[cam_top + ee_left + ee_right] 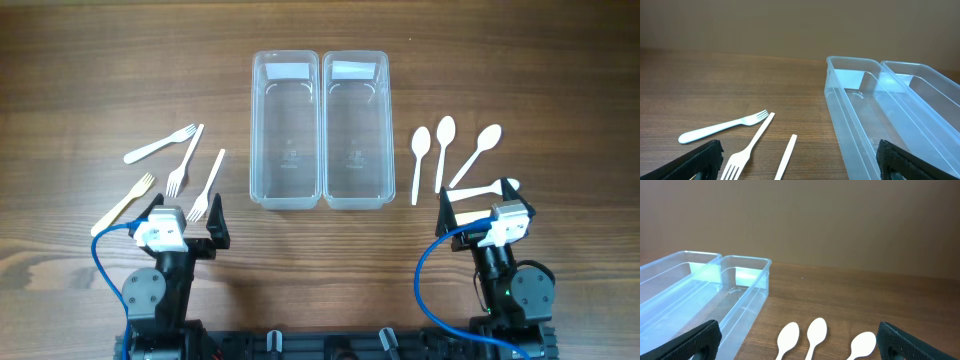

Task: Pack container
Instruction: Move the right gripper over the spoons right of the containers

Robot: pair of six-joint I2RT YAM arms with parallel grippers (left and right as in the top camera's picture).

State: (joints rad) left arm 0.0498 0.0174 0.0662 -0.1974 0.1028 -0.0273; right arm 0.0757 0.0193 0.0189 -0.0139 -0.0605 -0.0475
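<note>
Two clear empty plastic containers stand side by side at the table's middle, the left one (254, 130) and the right one (386, 130). Several white plastic forks (184, 160) lie loose left of them. Several white spoons (445, 130) lie right of them. My left gripper (183, 212) is open and empty, just behind the forks; a fork's tines lie below its fingers (799, 166). My right gripper (480, 200) is open and empty behind most of the spoons (816, 330), which lie beyond its fingers (800, 347).
The table is dark brown wood (90, 70). In the left wrist view the left container's wall (840, 115) rises close by the right finger. In the right wrist view the right container (757, 290) stands by the left finger. Blue cables (100, 260) loop at both arm bases.
</note>
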